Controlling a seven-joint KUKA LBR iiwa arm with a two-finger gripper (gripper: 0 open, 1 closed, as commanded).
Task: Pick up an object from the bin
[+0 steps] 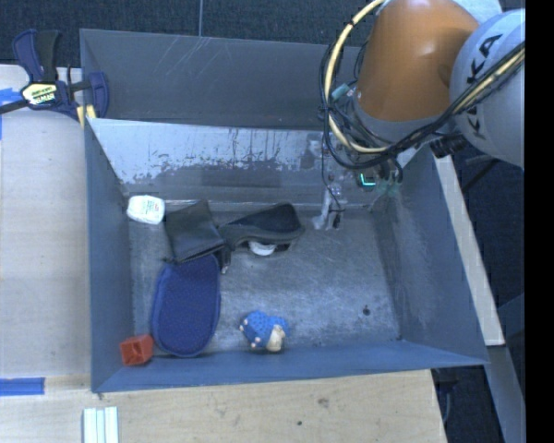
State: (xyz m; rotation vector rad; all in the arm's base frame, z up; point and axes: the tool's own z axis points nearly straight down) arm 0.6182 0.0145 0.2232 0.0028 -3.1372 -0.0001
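Observation:
My gripper (331, 212) hangs near the back of the bin, right of centre, its metal fingertips just off the right end of a black folded pouch (263, 221). Nothing shows between the fingers. A white round thing (261, 247) peeks out from under that pouch. A second black wallet-like piece (192, 232) lies to the left of it.
A blue oval case (186, 305) lies at the front left, with a small red block (137, 350) in the front left corner. A blue and tan soft toy (263, 331) sits at the front middle. A white tag-like thing (146, 209) rests at the back left.

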